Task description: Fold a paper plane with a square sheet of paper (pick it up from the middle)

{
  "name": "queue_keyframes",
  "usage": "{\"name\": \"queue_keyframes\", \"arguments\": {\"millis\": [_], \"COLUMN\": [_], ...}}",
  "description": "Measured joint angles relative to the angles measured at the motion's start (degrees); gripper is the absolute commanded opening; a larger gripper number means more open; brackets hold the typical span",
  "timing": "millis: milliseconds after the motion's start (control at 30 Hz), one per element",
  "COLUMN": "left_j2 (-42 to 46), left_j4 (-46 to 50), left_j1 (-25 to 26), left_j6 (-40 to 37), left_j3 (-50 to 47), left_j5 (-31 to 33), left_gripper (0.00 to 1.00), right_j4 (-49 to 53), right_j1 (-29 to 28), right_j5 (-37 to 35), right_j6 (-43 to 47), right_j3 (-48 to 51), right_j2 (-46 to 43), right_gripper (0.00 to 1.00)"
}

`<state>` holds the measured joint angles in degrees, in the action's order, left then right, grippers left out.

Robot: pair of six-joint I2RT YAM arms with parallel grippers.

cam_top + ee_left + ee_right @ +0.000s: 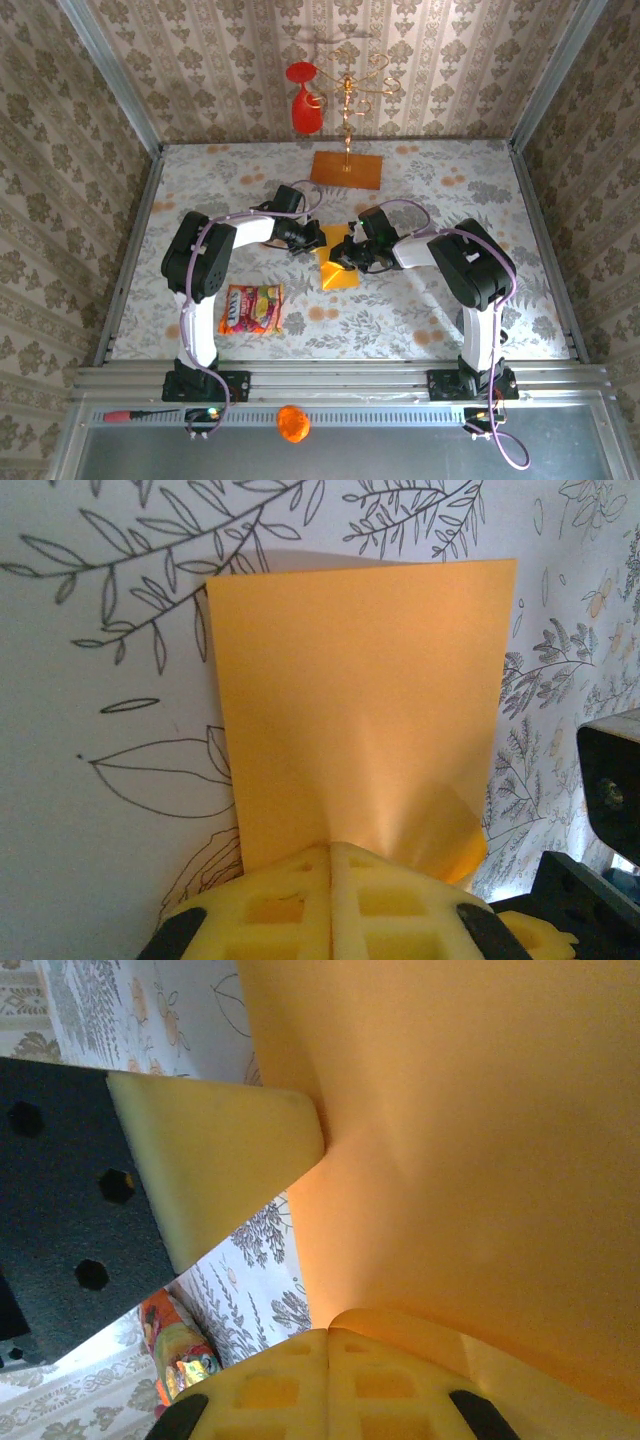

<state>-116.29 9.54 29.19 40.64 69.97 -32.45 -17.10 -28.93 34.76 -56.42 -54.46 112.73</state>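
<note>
The square sheet of paper (341,274) is yellow-orange and lies mid-table between both grippers. In the left wrist view the paper (360,700) looks like an upright rectangle, with one near corner curled up. My left gripper (332,852) is shut on the sheet's near edge, pads pressed together. My right gripper (328,1338) is shut on another edge of the paper (470,1130), where a flap curls over the pads. From above, the left gripper (312,240) and right gripper (347,256) meet over the sheet. The left finger (215,1160) presses the paper's edge in the right wrist view.
A colourful snack packet (252,308) lies near the left arm's base, and it also appears in the right wrist view (175,1345). A brownish-orange board (347,168) with a gold stand and a hanging red glass (305,100) stands at the back. An orange object (292,423) sits on the front rail.
</note>
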Motion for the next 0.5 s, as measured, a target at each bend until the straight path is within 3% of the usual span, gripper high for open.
{"name": "queue_keyframes", "arguments": {"millis": [500], "left_j2": [0.00], "left_j4": [0.00], "left_j1": [0.02], "left_j6": [0.00], "left_j3": [0.00], "left_j5": [0.00], "left_gripper": [0.08], "right_j4": [-0.79], "right_j1": [0.00], "right_j5": [-0.02], "right_j6": [-0.72], "right_j3": [0.00], "right_j2": [0.33], "right_gripper": [0.01]}}
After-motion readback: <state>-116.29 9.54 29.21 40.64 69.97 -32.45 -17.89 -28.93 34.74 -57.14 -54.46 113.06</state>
